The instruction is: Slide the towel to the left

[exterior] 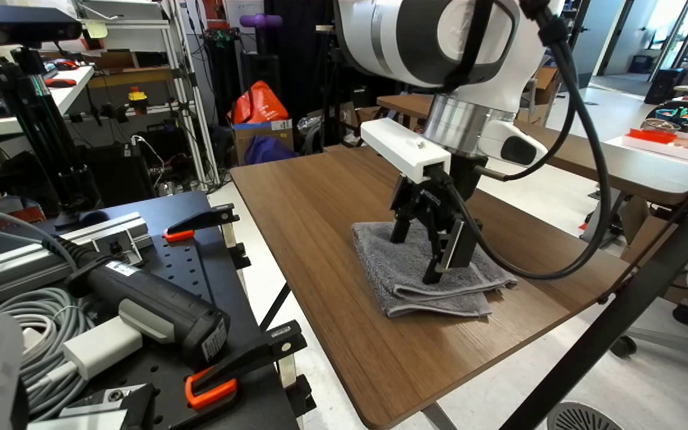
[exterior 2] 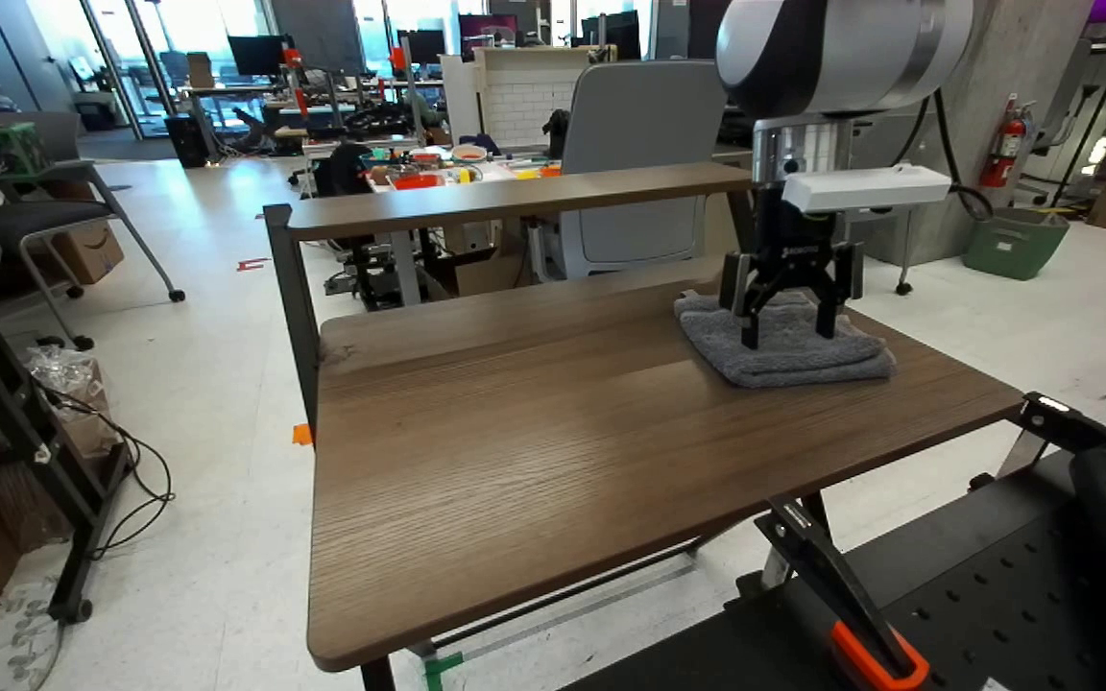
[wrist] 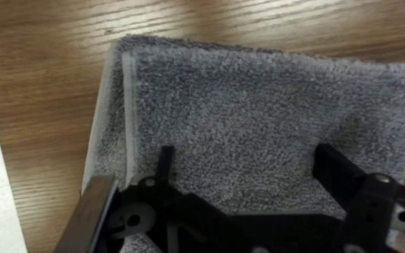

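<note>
While the gripper (exterior 2: 788,331) stands spread over the towel (exterior 2: 791,361), at two o'clock on the tabletop (exterior 2: 515,432) in an exterior view, contact hard to judge, best press lightly, then drag level toward nine.

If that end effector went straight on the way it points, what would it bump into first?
The towel, right below the end effector. They may already be touching; exact contact is hard to tell.

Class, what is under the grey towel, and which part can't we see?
Under the towel is the brown wooden tabletop, visible beyond its edges in both exterior views. The area directly beneath is covered, so I cannot tell whether anything else lies there.
</note>
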Motion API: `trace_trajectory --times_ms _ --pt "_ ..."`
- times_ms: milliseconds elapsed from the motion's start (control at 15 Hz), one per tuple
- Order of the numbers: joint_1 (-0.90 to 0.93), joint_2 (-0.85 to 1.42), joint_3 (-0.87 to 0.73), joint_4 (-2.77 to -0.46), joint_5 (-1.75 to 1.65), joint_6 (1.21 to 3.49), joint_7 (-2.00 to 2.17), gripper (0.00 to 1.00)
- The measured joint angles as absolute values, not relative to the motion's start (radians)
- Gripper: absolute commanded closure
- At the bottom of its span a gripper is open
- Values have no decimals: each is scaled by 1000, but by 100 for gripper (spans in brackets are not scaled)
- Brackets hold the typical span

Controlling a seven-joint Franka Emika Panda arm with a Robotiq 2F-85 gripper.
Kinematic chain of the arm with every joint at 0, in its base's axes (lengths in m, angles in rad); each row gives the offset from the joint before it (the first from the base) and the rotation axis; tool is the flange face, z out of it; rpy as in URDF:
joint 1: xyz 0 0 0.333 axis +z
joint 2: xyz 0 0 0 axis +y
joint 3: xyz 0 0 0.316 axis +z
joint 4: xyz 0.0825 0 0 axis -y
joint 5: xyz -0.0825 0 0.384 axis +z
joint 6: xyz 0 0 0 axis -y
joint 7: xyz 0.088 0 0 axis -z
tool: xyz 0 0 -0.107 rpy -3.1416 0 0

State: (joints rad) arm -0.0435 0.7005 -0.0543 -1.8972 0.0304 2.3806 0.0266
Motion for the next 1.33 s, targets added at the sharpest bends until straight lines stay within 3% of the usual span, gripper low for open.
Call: trace_trajectory --times_ms 1333 --pt "245 884 -2 -1563 -195 2185 46 0"
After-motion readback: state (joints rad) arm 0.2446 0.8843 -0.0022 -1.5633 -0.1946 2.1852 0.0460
